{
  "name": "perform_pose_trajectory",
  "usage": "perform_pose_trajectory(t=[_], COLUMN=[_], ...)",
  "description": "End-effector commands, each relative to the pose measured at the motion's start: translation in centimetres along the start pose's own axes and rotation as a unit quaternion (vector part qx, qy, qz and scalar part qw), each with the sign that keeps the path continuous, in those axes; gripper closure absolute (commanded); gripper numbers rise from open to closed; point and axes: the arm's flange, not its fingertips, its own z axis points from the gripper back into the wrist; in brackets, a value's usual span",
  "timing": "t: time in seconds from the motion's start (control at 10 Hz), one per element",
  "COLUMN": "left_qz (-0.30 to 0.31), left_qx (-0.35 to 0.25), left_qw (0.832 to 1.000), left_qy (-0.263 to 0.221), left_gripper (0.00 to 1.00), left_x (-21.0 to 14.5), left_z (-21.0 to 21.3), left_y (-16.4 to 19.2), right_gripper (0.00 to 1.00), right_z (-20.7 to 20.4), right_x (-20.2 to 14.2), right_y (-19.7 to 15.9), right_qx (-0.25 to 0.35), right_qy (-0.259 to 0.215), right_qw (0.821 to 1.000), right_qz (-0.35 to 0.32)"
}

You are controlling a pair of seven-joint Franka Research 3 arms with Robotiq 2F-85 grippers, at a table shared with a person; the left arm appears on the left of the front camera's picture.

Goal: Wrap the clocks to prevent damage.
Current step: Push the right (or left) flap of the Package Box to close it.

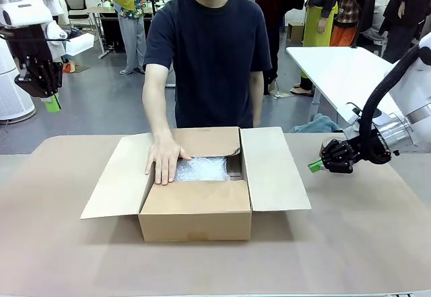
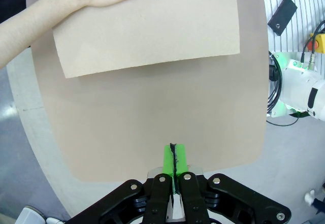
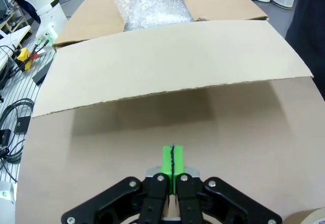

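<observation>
Our left claw hangs high on the left, pads pressed together, holding nothing. In the middle, a person's hand rests on bubble wrap inside the open box. A clock may hide under the wrap; we cannot tell. Our right claw, pressed together too, sits near the right flap. If it pushes in, it could bump the flap or hand.

The bubble wrap inside the cardboard box conceals whatever lies under it. The person's hand covers the wrap's left edge. In the left wrist view the top edge cuts the box, leaving one flap. A tan rounded object at the right wrist view's lower right corner is cropped, unidentifiable.
</observation>
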Motion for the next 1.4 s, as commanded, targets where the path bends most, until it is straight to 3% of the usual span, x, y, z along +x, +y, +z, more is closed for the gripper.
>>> perform_pose_trajectory(t=[0.0,0.3,0.8,1.1,1.3], left_qz=[0.001,0.001,0.001,0.001,0.001], left_qx=[0.006,0.006,0.006,0.006,0.006], left_qw=[1.0,1.0,1.0,1.0,1.0], left_qy=[0.011,0.011,0.011,0.011,0.011], left_gripper=[1.0,1.0,1.0,1.0,1.0], left_x=[-0.2,-0.2,-0.2,-0.2,-0.2], left_z=[0.1,0.1,0.1,0.1,0.1], left_y=[0.0,0.0,0.0,0.0,0.0], right_gripper=[0.99,0.99,0.99,0.99,0.99], right_z=[-1.2,-2.9,-5.4,-5.8,-5.4], right_x=[-0.1,-0.1,-1.5,-1.6,-1.4], right_y=[-0.1,0.2,-0.2,-0.4,-0.4], right_qx=[-0.016,-0.028,-0.008,-0.016,-0.045], right_qy=[-0.026,-0.083,-0.107,-0.221,-0.255], right_qw=[0.999,0.995,0.993,0.974,0.964], right_qz=[0.024,0.051,0.056,0.044,0.06])
